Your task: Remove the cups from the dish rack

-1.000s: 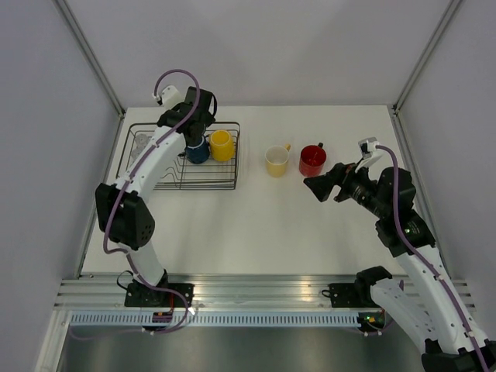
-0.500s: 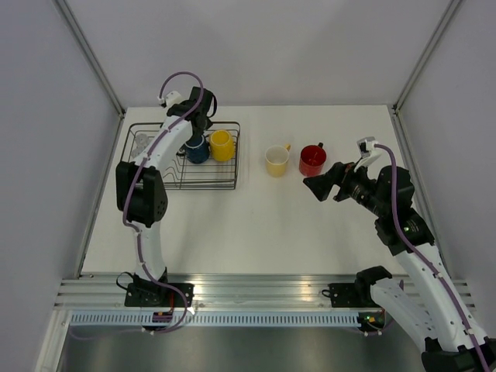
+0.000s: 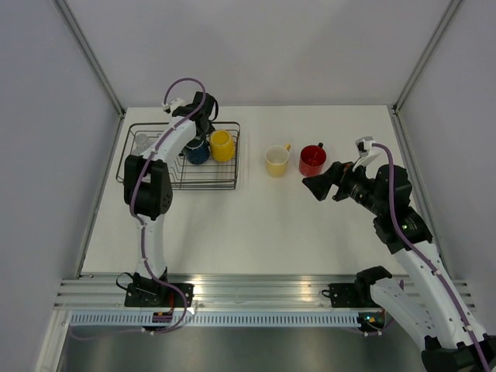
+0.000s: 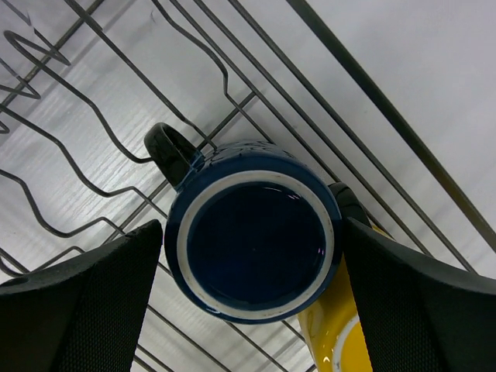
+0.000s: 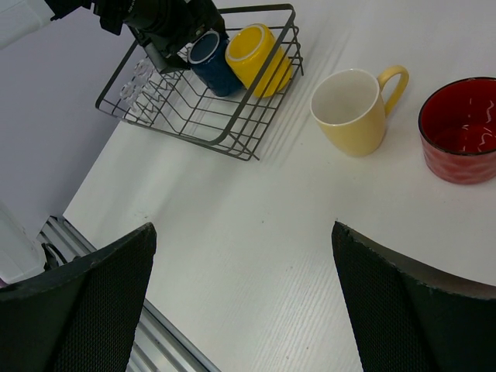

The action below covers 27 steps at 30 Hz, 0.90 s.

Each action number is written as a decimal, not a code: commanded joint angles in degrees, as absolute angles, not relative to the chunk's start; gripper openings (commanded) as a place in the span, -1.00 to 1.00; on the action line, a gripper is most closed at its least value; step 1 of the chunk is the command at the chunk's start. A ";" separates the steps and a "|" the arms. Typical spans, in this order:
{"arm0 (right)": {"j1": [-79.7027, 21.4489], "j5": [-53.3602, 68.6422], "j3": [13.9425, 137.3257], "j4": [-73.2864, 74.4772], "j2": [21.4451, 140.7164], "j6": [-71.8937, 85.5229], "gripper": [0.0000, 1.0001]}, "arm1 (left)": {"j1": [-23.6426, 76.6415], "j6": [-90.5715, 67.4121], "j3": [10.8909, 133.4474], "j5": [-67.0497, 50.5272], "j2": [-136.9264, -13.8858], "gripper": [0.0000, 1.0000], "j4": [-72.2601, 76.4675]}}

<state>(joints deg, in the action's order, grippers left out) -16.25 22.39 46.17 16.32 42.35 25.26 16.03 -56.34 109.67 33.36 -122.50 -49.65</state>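
The black wire dish rack [image 3: 225, 184] stands at the table's back left. In it a dark blue mug [image 3: 197, 152] sits upright with a bright yellow mug [image 3: 222, 145] standing beside it. My left gripper [image 4: 252, 306] is open directly above the blue mug [image 4: 254, 239], fingers on either side of its rim, apart from it. The yellow mug [image 4: 337, 341] is under the right finger. Clear tumblers [image 5: 139, 87] sit at the rack's left end. A pale cream-yellow mug [image 3: 277, 161] and a red mug [image 3: 312, 160] stand on the table. My right gripper [image 3: 316, 186] is open and empty, higher than the red mug.
White table [image 3: 256, 232] with an aluminium rail [image 3: 256, 291] along its near edge. Grey walls close in on the left, back and right. The cream mug [image 5: 353, 108] and red mug [image 5: 461, 128] stand ahead of the right gripper.
The left arm's elbow has swung in toward the rack and the gripper has shifted slightly over the blue mug. The right arm has barely moved.
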 commanded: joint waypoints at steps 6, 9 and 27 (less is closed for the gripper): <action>-16.08 22.76 45.70 13.80 43.06 25.22 0.96 | 15.73 -58.54 111.36 32.34 -124.28 0.99 -50.54; -16.08 22.94 45.53 13.27 43.15 25.22 0.96 | 15.73 -58.71 111.27 32.08 -125.50 0.99 -50.54; -16.08 23.47 44.56 12.22 44.03 25.23 0.95 | 15.56 -58.54 111.62 31.29 -126.13 -0.08 -50.45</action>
<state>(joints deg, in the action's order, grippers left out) -16.25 22.46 44.80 14.31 43.79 25.26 15.59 -57.80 110.19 32.36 -127.26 -49.63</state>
